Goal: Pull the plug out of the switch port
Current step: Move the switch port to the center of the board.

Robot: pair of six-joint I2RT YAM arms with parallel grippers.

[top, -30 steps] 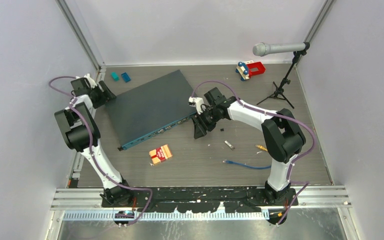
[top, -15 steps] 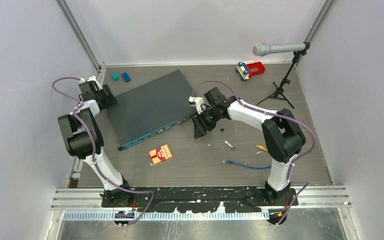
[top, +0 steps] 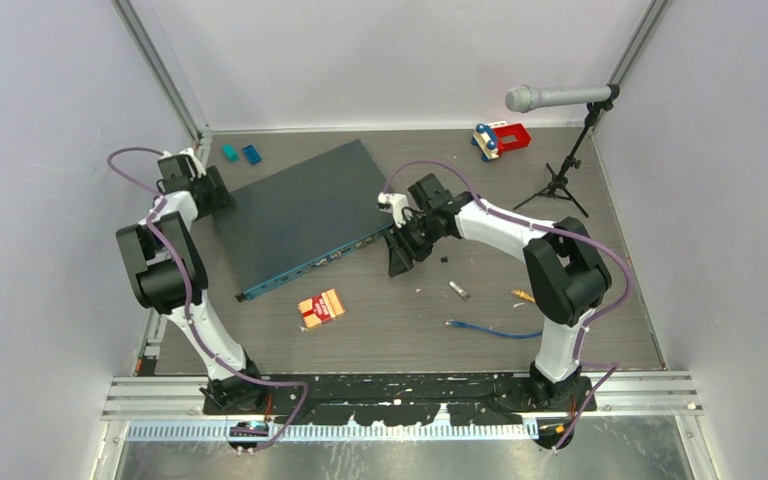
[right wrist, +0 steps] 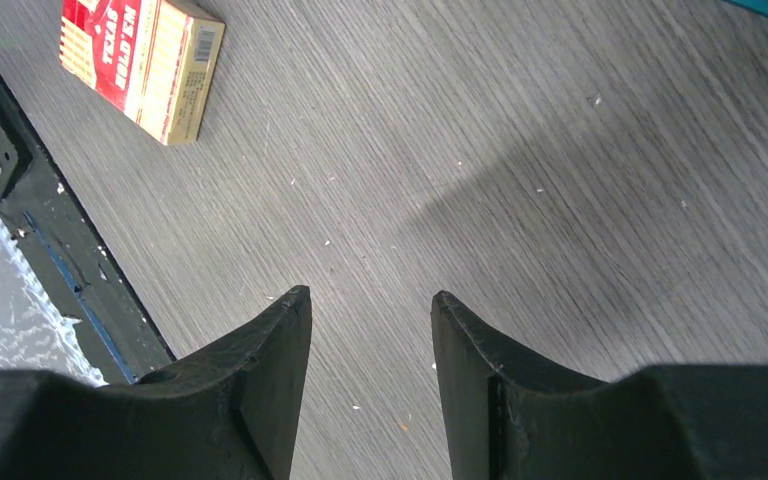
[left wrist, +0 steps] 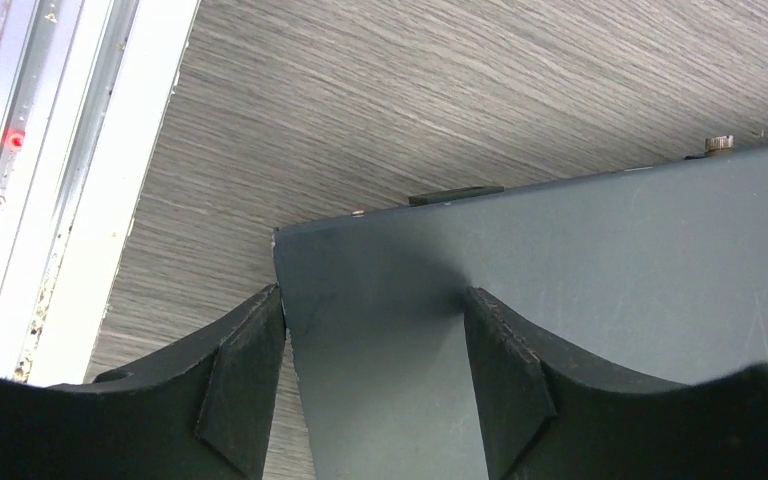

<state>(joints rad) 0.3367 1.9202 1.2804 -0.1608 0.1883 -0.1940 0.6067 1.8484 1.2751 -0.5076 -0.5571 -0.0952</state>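
Your left gripper is clamped on the 9 o'clock corner of the switch. Your right gripper, at its 3 o'clock, has jaws half-open and empty.

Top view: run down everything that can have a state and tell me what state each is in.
switch, flat on the table, left corner clamped; ports too small to read.
left claw, shut on that corner.
right claw, open, empty, above bare table.
cable, loose, apart from the switch.
card box, lying flat.
microphone, on its stand.
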